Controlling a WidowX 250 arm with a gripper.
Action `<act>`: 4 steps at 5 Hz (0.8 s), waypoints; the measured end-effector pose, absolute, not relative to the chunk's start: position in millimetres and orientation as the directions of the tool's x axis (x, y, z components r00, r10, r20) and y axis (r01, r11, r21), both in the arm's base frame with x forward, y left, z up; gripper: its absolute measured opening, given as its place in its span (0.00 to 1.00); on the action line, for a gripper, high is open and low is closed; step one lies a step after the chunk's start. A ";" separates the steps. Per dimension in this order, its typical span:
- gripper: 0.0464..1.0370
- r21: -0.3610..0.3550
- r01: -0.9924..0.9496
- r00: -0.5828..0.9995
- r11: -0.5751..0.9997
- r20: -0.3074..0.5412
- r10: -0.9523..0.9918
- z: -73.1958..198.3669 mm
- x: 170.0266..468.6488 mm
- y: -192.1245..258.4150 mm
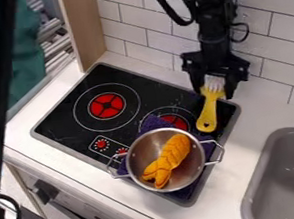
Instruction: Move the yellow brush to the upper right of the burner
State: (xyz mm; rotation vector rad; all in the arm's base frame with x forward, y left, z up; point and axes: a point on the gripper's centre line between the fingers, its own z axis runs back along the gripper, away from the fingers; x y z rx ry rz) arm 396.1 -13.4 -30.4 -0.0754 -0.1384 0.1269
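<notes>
The black gripper [215, 80] hangs down over the upper right part of the stove, around the bristle end of the yellow brush [208, 113]. The brush's pale bristles point up toward the gripper, and its yellow handle extends down toward the pot, with a hole near its end. The handle is over the black stove top, to the right of the right-hand red burner [174, 121]. Whether the brush is held or resting is unclear.
A metal pot [137, 156] with an orange cloth item [172, 157] inside stands on a purple cloth [154, 123] at the stove's lower right. A grey sink [288, 164] is at the right, and a tiled wall [269, 41] rises behind.
</notes>
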 end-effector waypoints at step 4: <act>0.96 -0.111 -0.050 0.970 0.993 0.230 0.075 -0.8 387.3 9.4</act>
